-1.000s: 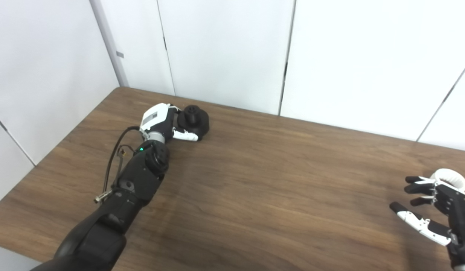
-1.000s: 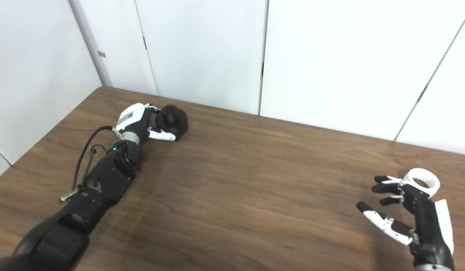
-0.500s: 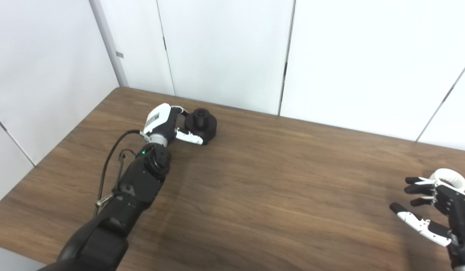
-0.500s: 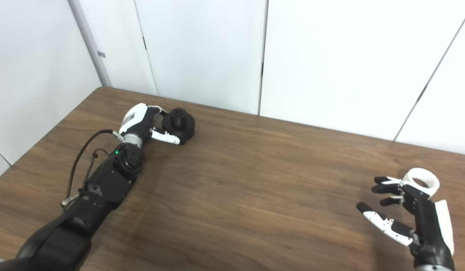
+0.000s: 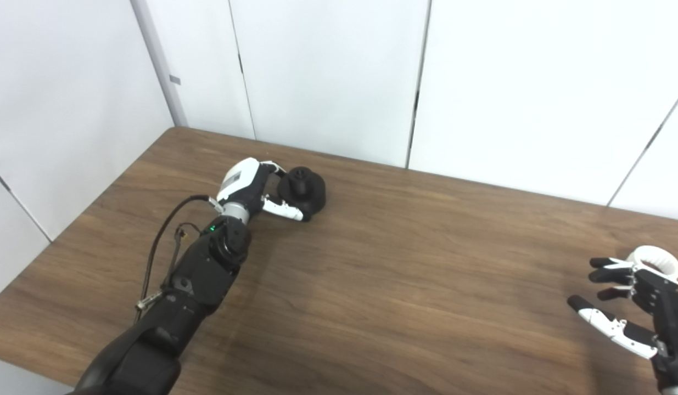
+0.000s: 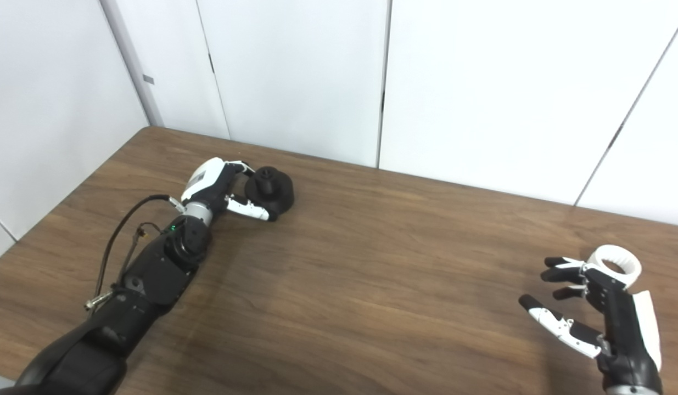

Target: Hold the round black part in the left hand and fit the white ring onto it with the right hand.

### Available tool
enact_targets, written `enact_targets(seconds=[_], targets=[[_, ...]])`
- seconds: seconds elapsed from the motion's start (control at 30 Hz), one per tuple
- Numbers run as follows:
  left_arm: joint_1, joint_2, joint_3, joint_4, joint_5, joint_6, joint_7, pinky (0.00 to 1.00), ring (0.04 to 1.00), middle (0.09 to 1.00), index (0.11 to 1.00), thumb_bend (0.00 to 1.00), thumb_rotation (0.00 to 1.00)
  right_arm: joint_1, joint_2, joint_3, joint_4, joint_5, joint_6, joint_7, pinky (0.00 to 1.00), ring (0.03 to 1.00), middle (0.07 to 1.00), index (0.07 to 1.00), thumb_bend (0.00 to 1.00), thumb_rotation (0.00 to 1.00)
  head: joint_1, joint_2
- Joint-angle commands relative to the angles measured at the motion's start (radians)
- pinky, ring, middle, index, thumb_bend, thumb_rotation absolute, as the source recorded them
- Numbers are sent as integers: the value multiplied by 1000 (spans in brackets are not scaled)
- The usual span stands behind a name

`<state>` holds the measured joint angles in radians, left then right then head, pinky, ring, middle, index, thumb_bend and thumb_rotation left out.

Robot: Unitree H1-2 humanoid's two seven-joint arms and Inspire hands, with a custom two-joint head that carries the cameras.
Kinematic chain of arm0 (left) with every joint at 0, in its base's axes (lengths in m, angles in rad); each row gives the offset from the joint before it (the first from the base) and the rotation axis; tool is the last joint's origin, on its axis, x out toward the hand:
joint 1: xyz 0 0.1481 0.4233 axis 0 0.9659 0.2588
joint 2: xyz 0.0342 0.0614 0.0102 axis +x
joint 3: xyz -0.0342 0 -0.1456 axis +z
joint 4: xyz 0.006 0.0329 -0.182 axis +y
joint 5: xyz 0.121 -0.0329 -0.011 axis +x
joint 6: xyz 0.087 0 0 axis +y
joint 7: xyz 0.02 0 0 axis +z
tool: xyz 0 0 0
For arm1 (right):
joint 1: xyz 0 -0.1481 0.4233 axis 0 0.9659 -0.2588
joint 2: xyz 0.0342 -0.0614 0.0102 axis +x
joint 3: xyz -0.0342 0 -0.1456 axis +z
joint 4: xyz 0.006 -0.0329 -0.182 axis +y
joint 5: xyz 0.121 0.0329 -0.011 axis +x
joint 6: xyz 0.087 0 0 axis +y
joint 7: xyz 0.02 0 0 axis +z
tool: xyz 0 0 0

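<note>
On the far left of the wooden table [image 5: 382, 285], the left hand [image 5: 251, 184] is wrapped around the round black part [image 5: 302, 189], thumb along its near side and fingers over its far side; the part sits low against the tabletop. Well apart, at the right edge, the right hand [image 6: 597, 307] holds nothing, fingers spread, with the white ring [image 6: 614, 262] lying on the table just beyond its knuckles.

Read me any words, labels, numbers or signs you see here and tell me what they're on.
No text here can be read.
A grey patch on the white back of the left hand may be a label: too small and blurred to read.
Nothing shows on the round black part, white ring or table.
</note>
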<state>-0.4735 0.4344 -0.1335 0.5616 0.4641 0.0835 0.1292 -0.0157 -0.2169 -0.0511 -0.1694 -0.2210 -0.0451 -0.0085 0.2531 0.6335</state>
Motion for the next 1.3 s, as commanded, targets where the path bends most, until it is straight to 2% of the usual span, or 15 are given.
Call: enact_targets(seconds=[0.0,0.33,0.5,0.67,0.93,1.07,1.27], targets=[[-21,19,-7,-37,-1,-39,-11,958,994,898,487,524,67,-35,-9,-7,-31,4,-23,-3,504,627,676,494,504,135,0,1],[35,9,-69,-125,-18,-120,-151,987,1000,938,488,523,70,-37,-6,-5,-36,2,-19,-3,502,627,679,494,504,135,-3,1],[54,-1,-100,-136,-14,-177,-170,961,1000,940,488,522,71,-37,-6,-4,-33,-6,-22,-6,500,627,679,494,504,135,-3,1],[83,-10,-132,-198,-7,-170,-222,998,1000,952,488,522,74,-38,-4,-2,-47,-11,-8,-4,500,628,678,494,504,133,-13,9],[109,-25,-185,-252,-35,-194,-320,1000,1000,965,488,522,74,-39,0,0,-51,-28,-1,-5,495,624,677,494,504,133,-26,12],[118,-36,-212,-289,-43,-183,-371,1000,1000,972,488,522,75,-38,3,1,-55,-22,-2,-2,497,628,678,494,503,132,-27,14],[129,-54,-255,-322,-35,-205,-401,1000,1000,968,488,522,75,-38,1,6,-61,-37,0,-1,506,629,679,494,503,130,-30,15]])
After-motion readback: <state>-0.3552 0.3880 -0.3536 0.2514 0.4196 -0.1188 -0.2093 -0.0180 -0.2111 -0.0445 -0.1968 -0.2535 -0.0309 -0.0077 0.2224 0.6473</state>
